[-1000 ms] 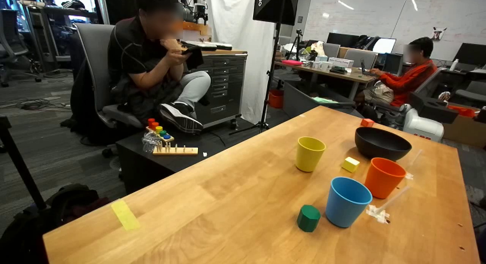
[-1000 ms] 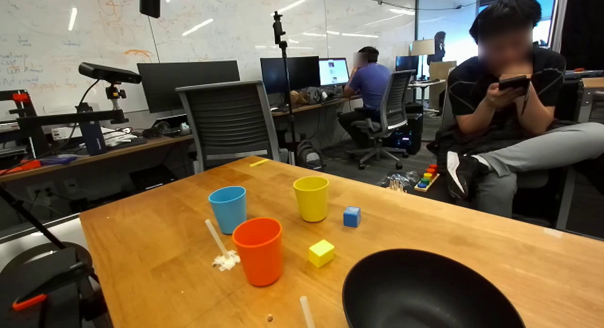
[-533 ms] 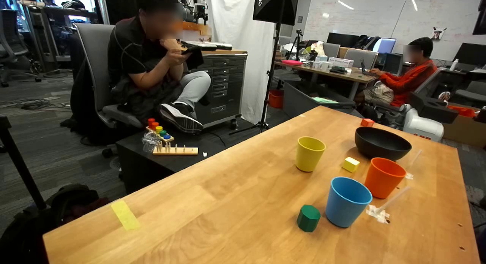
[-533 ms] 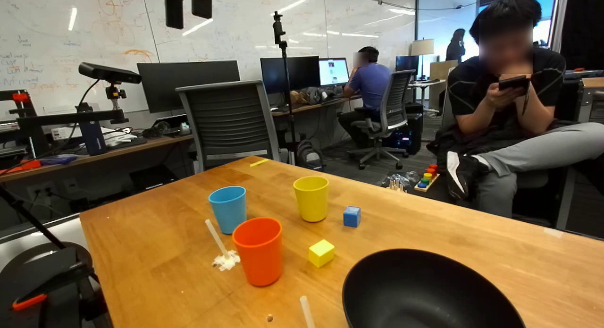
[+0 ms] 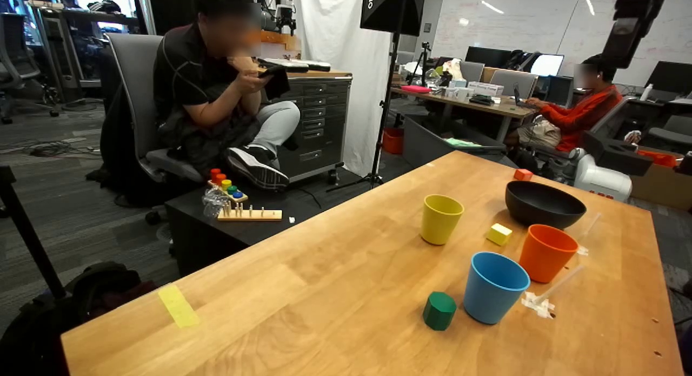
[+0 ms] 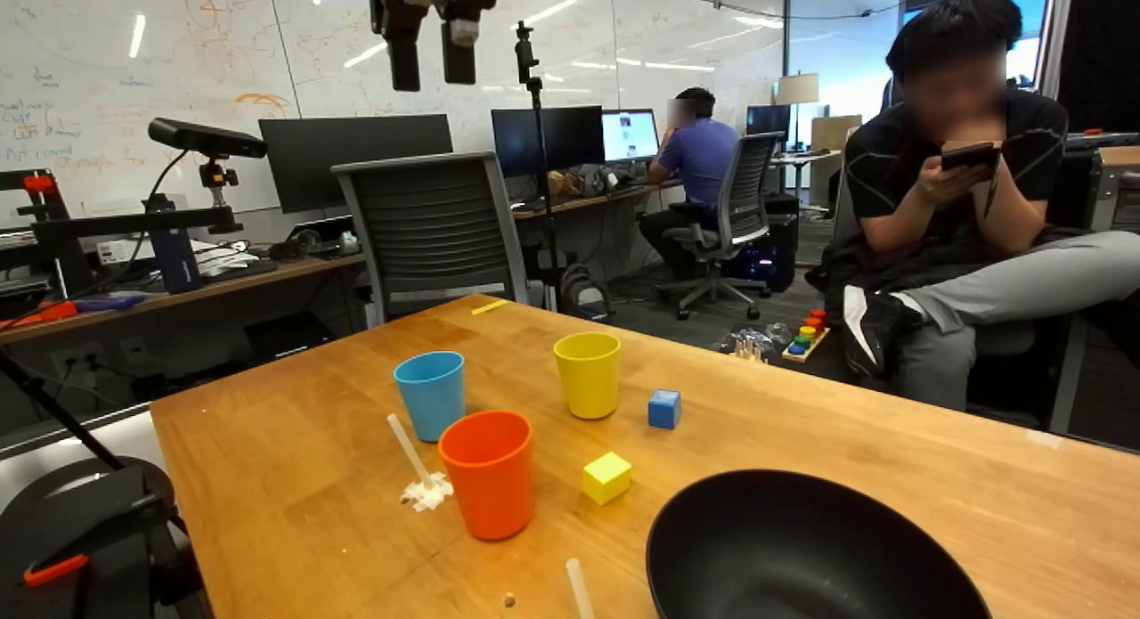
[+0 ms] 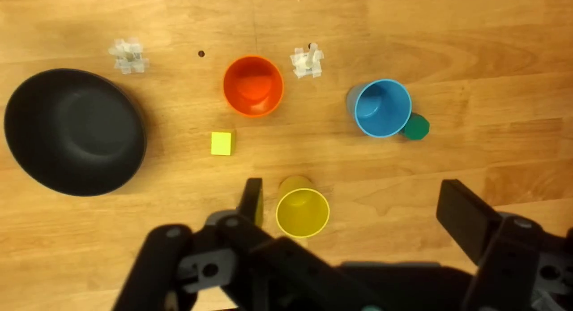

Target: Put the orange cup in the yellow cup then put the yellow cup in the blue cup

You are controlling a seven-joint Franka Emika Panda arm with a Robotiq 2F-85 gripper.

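ana: your pincer (image 6: pixel 433 83) hangs high over the bench (image 6: pixel 267 476), well apart from the orange cup (image 6: pixel 492 494). its jaws stand wide apart and you have hold of nothing.

ben: and how does your orange cup stand?

ana: upright on the bench, in both exterior views.

ben: where do you find the yellow cup (image 7: pixel 302 211) from it?

ana: in your wrist view, below the orange cup and a little to the right, upright too. you see it in the gap between your jaws, far beneath them.

ben: your blue cup (image 7: pixel 383 108)?

ana: there, right of the orange cup, well apart from it, also upright. farther right of the orange cup you have the green block (image 7: pixel 416 126), just beside the blue cup.

ben: what else lies around your orange cup?

ana: in the wrist view, the yellow block (image 7: pixel 221 143) near it, below and left, and the black bowl (image 7: pixel 76 132) well to its left. in an exterior view you also have the blue block (image 6: pixel 664 409), beyond the orange cup and to the right, and a pale stick (image 6: pixel 410 452) in white tape (image 6: pixel 426 494) just left of the orange cup.
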